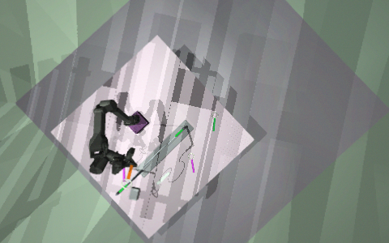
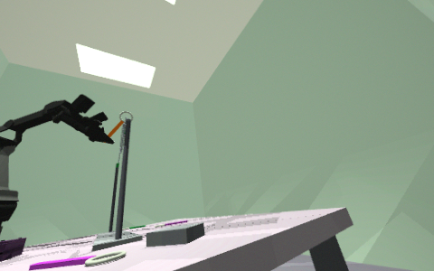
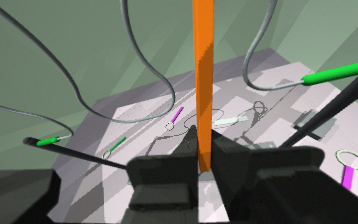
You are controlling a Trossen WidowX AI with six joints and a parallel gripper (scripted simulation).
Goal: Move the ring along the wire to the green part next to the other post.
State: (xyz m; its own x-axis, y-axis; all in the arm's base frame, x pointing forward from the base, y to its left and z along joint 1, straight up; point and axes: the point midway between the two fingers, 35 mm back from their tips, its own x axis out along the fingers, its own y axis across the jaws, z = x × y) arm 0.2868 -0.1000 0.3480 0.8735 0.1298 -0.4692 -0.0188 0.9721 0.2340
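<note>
Pale tabletop (image 1: 162, 202) (image 2: 271, 235), black arm (image 1: 99, 125) (image 2: 38, 116) at its left, dark near post (image 2: 123, 190), fingers (image 1: 133, 163) (image 2: 113, 142) pinching the orange handle (image 1: 130, 172) (image 2: 116, 128) (image 3: 204, 80), pale ring (image 1: 122, 184) (image 2: 120, 116) at the near post's top, by the green wire part (image 1: 121, 189).
</note>
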